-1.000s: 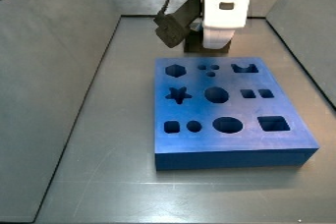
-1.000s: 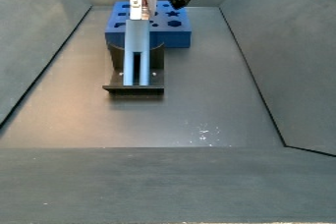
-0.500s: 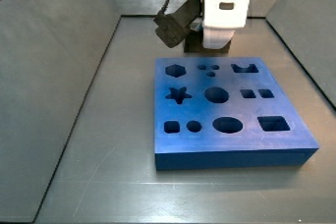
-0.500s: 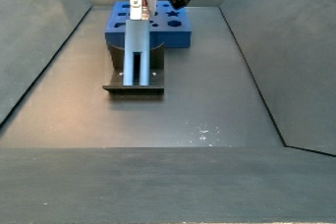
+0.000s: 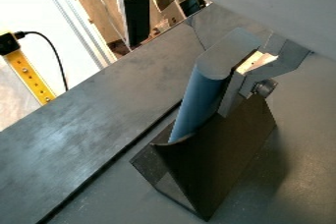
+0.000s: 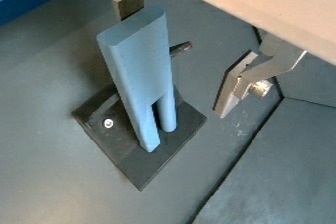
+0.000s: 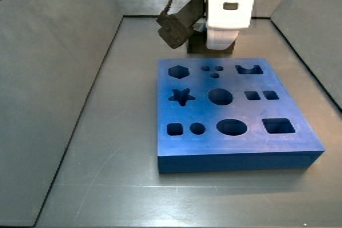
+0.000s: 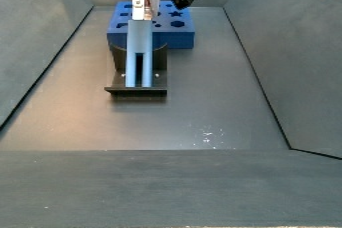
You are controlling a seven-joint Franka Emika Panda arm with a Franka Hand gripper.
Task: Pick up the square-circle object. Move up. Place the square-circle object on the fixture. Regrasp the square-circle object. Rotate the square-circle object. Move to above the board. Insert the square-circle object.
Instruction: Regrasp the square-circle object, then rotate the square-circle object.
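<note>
We find the gripper [image 6: 179, 59] open: the two fingers [image 6: 243, 79] stand apart with nothing clamped, one on each side of the square-circle object [image 6: 138, 81]. The object leans at a slant between them on the fixture [image 6: 132, 161], its foot on the fixture's front plate. In a wrist view neither pad appears to touch it; the gap on one side looks wider than on the other.

In a side view the gripper is low over the fixture, and the board [image 7: 227, 148] lies beyond it, well apart from the fingertips. Its holes are unoccupied.

We judge the step in hand to be the regrasp. Recommendations:

- Centre the gripper on the object before closing, so both pads meet the flat faces together and the bar is not pushed sideways off its seat.
- Keep the pads square to the faces (a skewed grip would carry through the rotation and spoil the alignment over the board).
- Grip at a height that leaves the insertion end free below the fingers; which end that is we cannot tell from these views.
- Close gently, then lift straight up and clear of the fixture before rotating.

Risk noted: the bar is tall and narrow and would topple from an uneven touch.
</note>
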